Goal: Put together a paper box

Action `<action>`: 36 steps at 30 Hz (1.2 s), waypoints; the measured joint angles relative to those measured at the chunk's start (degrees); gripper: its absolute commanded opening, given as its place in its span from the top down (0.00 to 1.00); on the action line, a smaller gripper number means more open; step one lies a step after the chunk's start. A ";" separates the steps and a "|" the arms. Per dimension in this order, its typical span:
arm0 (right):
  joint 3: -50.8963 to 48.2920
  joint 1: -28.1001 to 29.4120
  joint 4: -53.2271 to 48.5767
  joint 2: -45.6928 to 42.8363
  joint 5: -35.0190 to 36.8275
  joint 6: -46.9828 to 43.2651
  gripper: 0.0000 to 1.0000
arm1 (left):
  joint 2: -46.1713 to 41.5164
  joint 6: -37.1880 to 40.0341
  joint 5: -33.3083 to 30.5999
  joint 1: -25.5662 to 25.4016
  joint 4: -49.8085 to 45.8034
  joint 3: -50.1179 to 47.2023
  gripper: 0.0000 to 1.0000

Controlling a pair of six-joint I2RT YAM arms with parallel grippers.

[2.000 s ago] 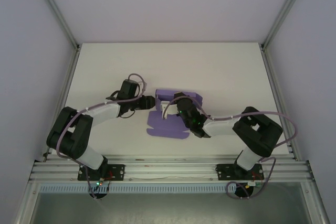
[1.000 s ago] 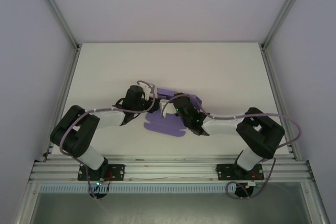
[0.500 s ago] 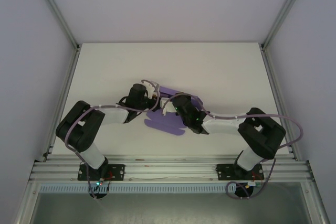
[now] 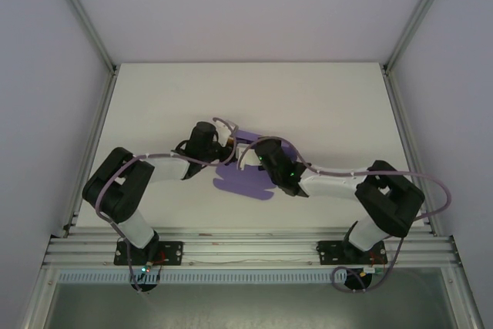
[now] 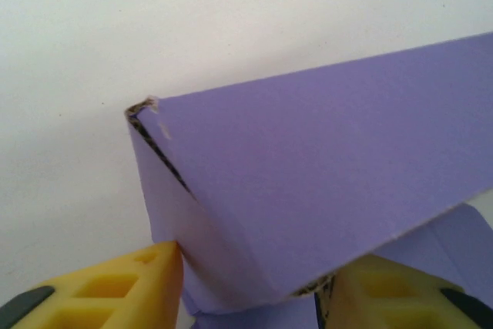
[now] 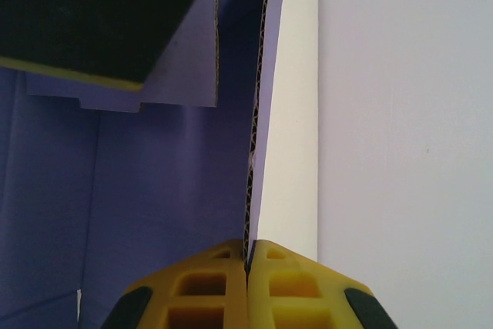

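- In the top external view, the purple paper box (image 4: 245,183) lies partly folded on the white table (image 4: 323,102), at the middle of the frame and a little below centre, with a flat flap spread toward the bottom.
- In that view the left gripper (image 4: 228,144) meets the box at its upper left and the right gripper (image 4: 260,156) at its upper right. The finger positions are hidden there by the wrists and cables.
- In the left wrist view, a raised, folded corner of the paper box (image 5: 323,167) is seen from outside. The yellow fingers of the left gripper (image 5: 250,298) stand apart at the bottom of the frame, one on each side of the fold. Whether they press on the card cannot be told.
- In the right wrist view, the inside of the paper box (image 6: 154,190) is shown, with an upright wall seen edge-on. The right gripper (image 6: 246,283) is clamped on that corrugated edge at the bottom centre.
- A dark shape (image 6: 92,13) with a yellow lower edge is seen at the upper left of the right wrist view, over the card.
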 measured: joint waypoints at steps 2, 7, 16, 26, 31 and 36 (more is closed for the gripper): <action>0.00 -0.17 -0.24 -0.09 0.02 0.28 1.00 | 0.48 0.00 -0.22 -0.09 -0.83 0.92 0.62; 0.33 -0.68 -0.83 -0.09 0.15 1.16 1.00 | 2.21 -0.61 -0.70 -0.33 0.09 2.27 0.72; 0.63 -0.94 -1.70 -0.09 0.98 2.16 1.00 | 2.86 -1.14 -5.99 -2.08 1.62 2.97 0.80; 0.63 -0.94 -1.55 -0.15 -0.20 2.91 1.00 | 3.61 -5.20 -28.44 -7.63 -3.82 5.73 0.74; 0.66 -0.90 -1.60 -0.76 -2.93 3.67 1.00 | 3.98 -5.40 -30.10 -7.85 -3.02 5.03 0.68; 0.63 -0.90 -2.58 -1.40 -4.37 4.50 1.00 | 3.98 -5.07 -29.51 -7.96 -0.96 3.89 0.97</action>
